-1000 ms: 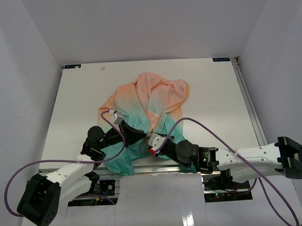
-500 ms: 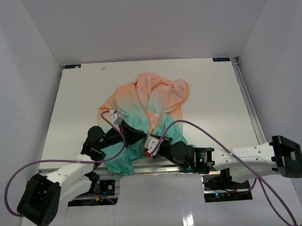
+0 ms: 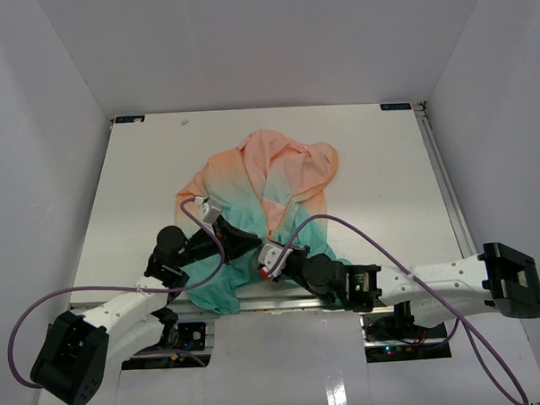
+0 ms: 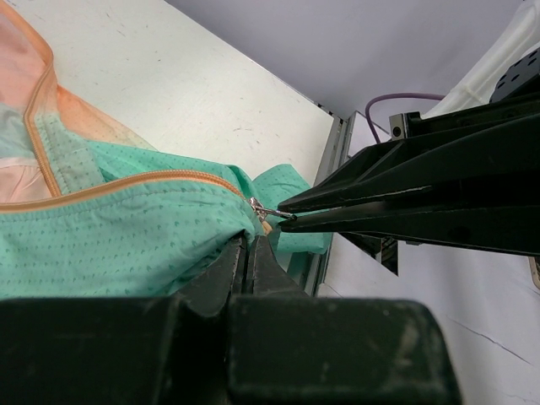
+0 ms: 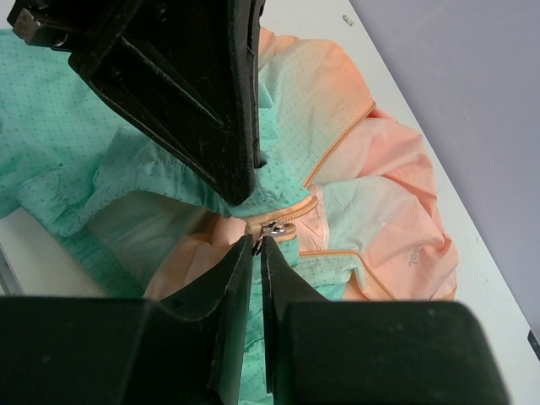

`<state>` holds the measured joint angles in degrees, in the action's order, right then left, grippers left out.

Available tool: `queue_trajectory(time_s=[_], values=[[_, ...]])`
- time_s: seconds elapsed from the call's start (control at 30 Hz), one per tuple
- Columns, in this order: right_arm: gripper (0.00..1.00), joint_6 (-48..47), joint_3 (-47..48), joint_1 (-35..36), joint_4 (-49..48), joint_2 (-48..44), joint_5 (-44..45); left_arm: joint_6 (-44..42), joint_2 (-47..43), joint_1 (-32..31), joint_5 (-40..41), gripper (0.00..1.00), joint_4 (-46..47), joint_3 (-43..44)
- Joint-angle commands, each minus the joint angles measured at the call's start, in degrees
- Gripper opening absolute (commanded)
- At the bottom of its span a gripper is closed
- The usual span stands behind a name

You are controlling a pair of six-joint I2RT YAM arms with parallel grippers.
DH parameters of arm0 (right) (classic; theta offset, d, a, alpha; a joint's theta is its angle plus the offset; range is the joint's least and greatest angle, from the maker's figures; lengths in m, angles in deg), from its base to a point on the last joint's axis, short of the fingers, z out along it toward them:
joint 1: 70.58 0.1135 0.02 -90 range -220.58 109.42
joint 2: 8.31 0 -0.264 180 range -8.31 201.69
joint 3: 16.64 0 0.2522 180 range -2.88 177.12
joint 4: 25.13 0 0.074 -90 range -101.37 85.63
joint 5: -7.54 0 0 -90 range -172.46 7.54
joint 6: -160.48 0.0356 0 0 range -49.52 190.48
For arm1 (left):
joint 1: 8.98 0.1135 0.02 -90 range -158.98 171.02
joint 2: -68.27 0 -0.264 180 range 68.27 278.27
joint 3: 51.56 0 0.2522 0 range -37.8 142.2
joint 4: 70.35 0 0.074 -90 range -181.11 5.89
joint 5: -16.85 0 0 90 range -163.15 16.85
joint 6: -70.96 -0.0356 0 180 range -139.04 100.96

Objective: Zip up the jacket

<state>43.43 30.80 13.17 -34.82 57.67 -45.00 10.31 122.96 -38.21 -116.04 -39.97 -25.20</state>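
One peach-to-teal fabric jacket (image 3: 278,180) lies crumpled on the white table (image 3: 143,172). Two grippers meet at its teal hem: left gripper (image 4: 251,245) clenched on fabric, right gripper (image 5: 257,246) pinching one metal zipper pull (image 5: 272,229).

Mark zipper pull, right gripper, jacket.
zipper pull (image 5: 272,228), right wrist view, on its metal tab.
right gripper (image 5: 257,243), right wrist view, between its fingertips.
jacket (image 3: 282,164), top external view, on its peach upper part.

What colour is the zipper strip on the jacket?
Orange: the zipper strip runs along the thin teal-and-peach fabric jacket, clearest in the left wrist view.
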Motion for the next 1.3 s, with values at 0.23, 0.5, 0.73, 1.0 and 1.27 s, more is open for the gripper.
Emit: queue_trajectory(time_s=[0.23,0.5,0.73,1.0,1.27], values=[[0.08,0.46,-1.16,-1.46,-5.9,-2.08,-0.49,-0.69,-1.12,-0.74,-1.48,0.0,1.12,0.72],[0.12,0.84,-1.06,-2.02,-5.36,-1.2,-3.67,-0.6,-1.7,-0.91,-1.58,0.0,1.37,0.51],[0.15,0.95,-0.39,-2.25,-5.11,-0.19,-3.6,-0.69,-1.79,-1.0,-1.65,0.0,1.37,0.5],[0.08,2.18,-0.2,-3.72,-5.16,0.03,-2.26,-0.82,-2.31,-1.4,-1.93,0.0,1.61,0.32],[0.08,5.01,-2.0,-9.85,-7.31,-3.41,-10.26,-1.53,-1.76,-3.54,-4.29,0.0,1.95,0.78]])
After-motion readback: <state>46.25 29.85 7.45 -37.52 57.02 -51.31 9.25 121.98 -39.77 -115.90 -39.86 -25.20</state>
